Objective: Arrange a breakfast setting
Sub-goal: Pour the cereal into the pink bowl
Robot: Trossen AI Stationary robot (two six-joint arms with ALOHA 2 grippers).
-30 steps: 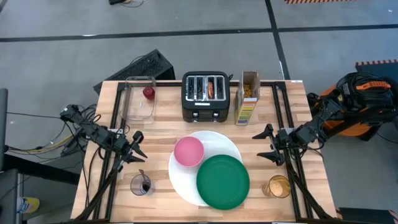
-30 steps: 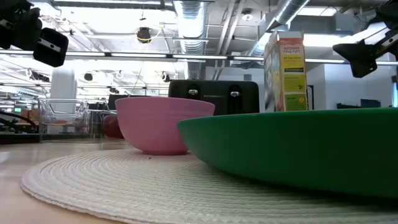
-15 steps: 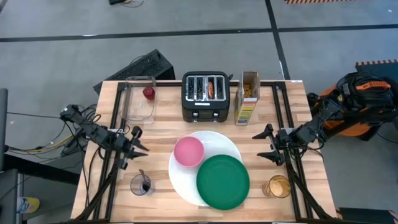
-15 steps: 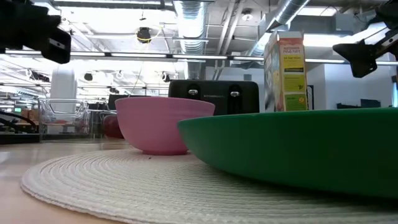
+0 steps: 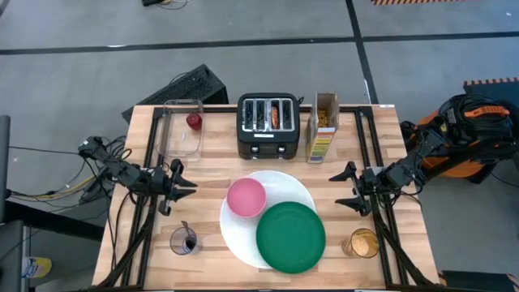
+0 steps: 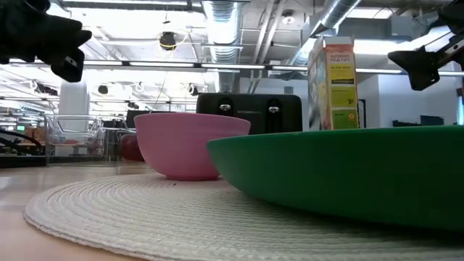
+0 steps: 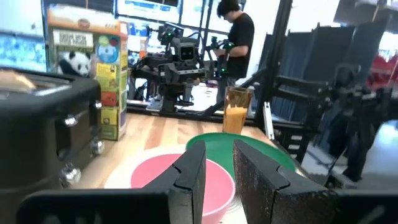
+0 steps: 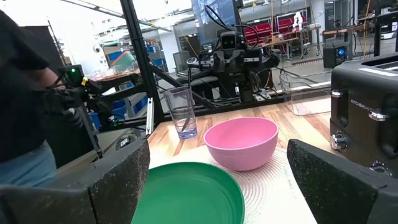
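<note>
A big white round placemat (image 5: 240, 234) lies at the table's middle front. A pink bowl (image 5: 246, 197) and a smaller green plate (image 5: 290, 237) rest on it. A ring bagel (image 5: 276, 116) stands in the black toaster's slot. A small red fruit (image 5: 194, 121) lies in the clear container. A metal spoon (image 5: 186, 235) stands in a glass. A glass of orange cereal (image 5: 362, 242) stands at the front right. My left gripper (image 5: 185, 185) hovers left of the bowl, empty, with only a narrow gap between its fingers (image 7: 189, 171). My right gripper (image 5: 347, 188) hovers right of the plate, wide open and empty.
The black toaster (image 5: 264, 126) and a cereal box (image 5: 323, 126) stand at the back middle. The clear rectangular container (image 5: 182, 128) is at the back left. Bare wood shows at the left and right of the placemat. A person stands in the room beyond the table (image 7: 235, 37).
My left gripper has gone a little toward the pink bowl and turned. The placemat, plate, bowl and glasses have stayed where they were.
</note>
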